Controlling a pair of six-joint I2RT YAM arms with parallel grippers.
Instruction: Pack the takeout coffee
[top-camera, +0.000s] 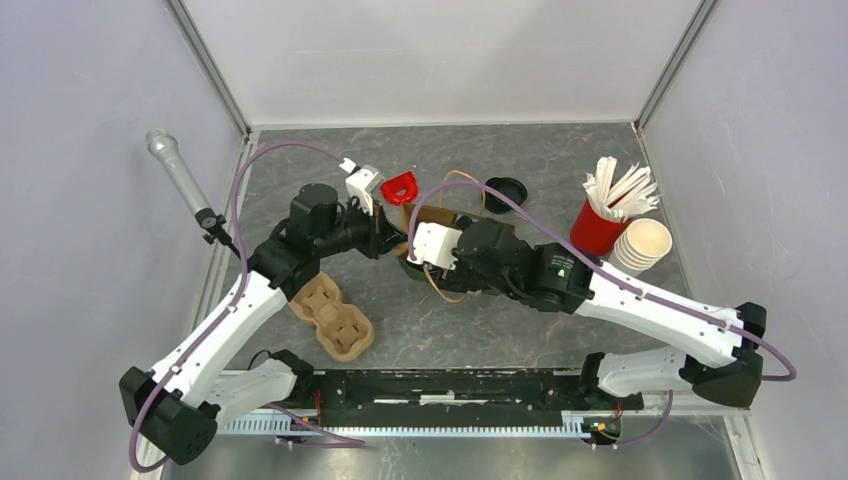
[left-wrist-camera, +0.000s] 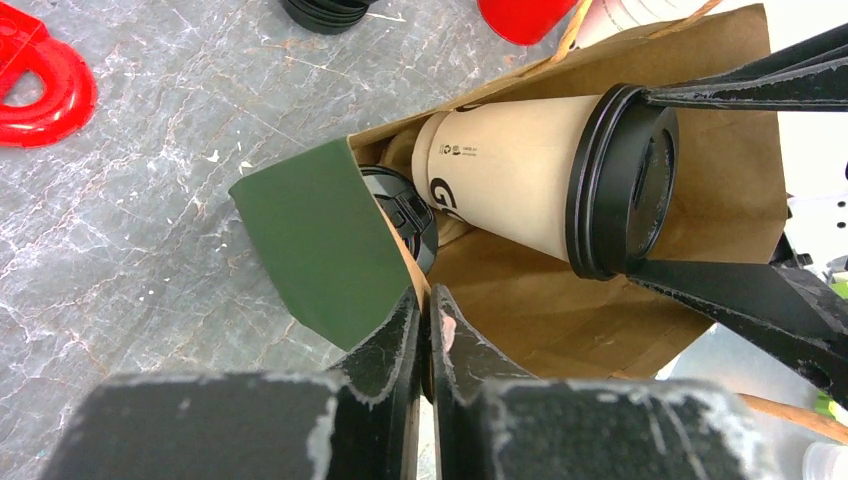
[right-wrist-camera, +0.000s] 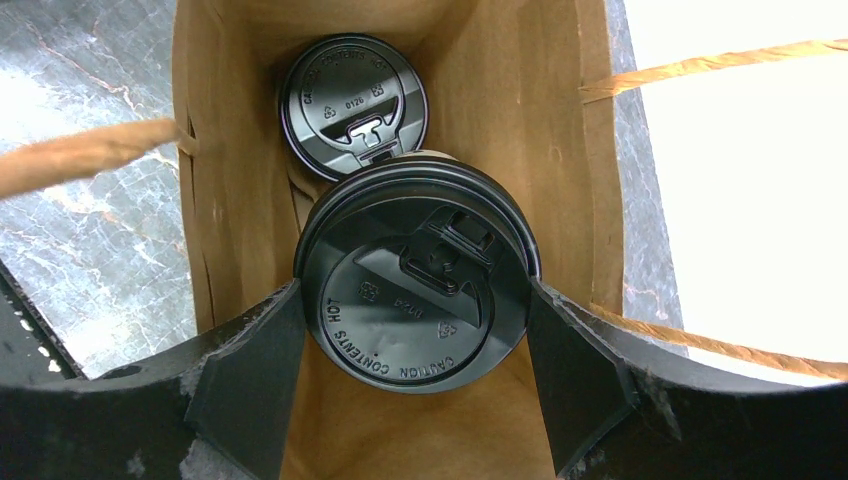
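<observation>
The right gripper (right-wrist-camera: 415, 325) is clamping a takeout coffee (left-wrist-camera: 520, 170) by its black lid, fingers narrowed onto the rim, and holding it inside the brown paper bag (right-wrist-camera: 500, 120). The left gripper (left-wrist-camera: 428, 320) is pinching the bag's edge, jaws nearly together. Another lidded cup (right-wrist-camera: 352, 105) is sitting deeper in the bag. I'd say only the release is remaining, since no other lidded cups are showing on the table (top-camera: 480, 330).

The left arm (top-camera: 230, 320) and right arm (top-camera: 650, 305) converge on the brown paper bag (top-camera: 428, 215) at the centre of the surface (top-camera: 480, 330). From the bag:
- cardboard cup carrier (top-camera: 333, 318): 7 o'clock
- black lids (top-camera: 505, 193): 1 o'clock
- red cup of white sticks (top-camera: 598, 230): 3 o'clock, with the lidless cup stack (top-camera: 642, 245) just beside it
</observation>
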